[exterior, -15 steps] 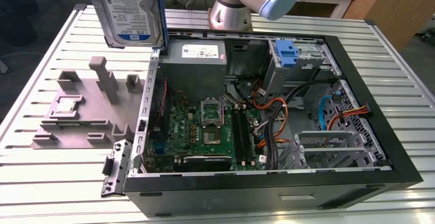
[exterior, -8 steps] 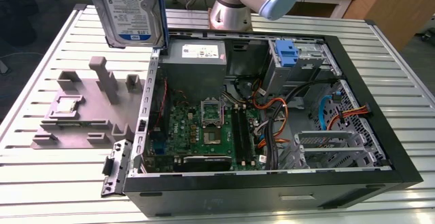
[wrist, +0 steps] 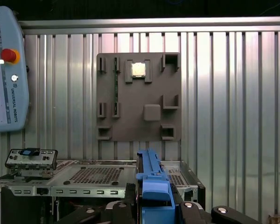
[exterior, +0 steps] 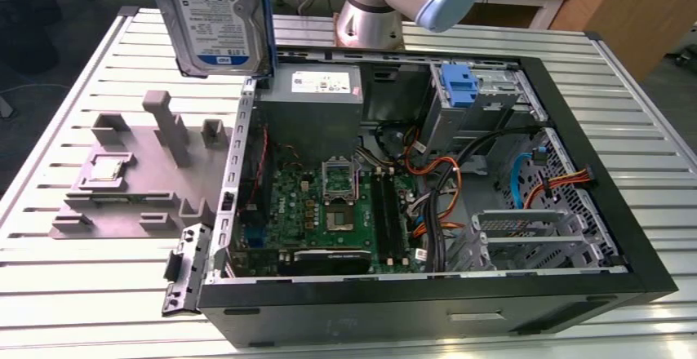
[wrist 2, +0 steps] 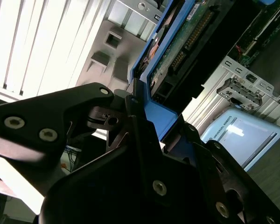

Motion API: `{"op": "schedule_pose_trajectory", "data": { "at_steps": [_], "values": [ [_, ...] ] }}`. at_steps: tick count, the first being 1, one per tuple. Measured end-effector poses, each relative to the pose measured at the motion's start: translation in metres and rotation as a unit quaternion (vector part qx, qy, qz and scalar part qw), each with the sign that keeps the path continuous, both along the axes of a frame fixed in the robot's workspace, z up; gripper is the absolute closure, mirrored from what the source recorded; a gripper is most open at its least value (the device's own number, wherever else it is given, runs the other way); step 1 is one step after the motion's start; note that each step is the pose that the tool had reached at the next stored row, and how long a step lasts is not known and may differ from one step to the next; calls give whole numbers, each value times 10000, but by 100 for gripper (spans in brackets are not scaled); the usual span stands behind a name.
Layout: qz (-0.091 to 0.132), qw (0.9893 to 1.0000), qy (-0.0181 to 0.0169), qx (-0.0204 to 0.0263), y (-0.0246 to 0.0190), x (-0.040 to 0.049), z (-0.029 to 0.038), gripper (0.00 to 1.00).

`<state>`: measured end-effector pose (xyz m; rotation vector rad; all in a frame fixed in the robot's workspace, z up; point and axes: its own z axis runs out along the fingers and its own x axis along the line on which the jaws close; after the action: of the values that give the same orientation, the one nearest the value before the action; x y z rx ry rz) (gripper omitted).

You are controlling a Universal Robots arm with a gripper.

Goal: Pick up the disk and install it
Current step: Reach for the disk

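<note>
1. Currently your pincer [wrist 2: 151, 114] is clamped shut on the disk [exterior: 212, 20]. The jaws press on the blue carrier bracket [wrist: 151, 179] at one short end, so the drive hangs on edge from the grip.
2. Why that hold, as I judge it: gripping the bracket end leaves the long body free and keeps the fingers off the circuit board [wrist 2: 186, 42] on the drive's underside.
3. Disk location: it's in the air, upright, label towards the exterior camera. It hangs above the far corner of the open computer case [exterior: 436, 294] on the exterior view's left, near the grey fixture tray [exterior: 114, 204]. It touches nothing but the pincer.
4. Relative to the pincer: the disk sits between the jaws and extends straight away from them. The first wrist view shows this along the bracket edge.
5. Pick-up looks done, but the disk isn't installed yet. The drive cage [exterior: 495, 90] with a bare blue bracket [exterior: 462, 81] is well apart, towards the exterior view's right.
6. The case lies on its side on the slatted tabletop [exterior: 87, 277], open side up, which I'd say gives you access from above.
</note>
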<state>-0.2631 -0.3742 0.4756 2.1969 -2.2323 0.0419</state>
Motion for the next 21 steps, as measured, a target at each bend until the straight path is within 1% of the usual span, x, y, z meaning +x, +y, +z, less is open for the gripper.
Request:
{"op": "schedule_pose_trajectory", "data": {
  "at_steps": [21],
  "values": [
    [0,10000,0,0,0,260,0,63]
  ]
}}
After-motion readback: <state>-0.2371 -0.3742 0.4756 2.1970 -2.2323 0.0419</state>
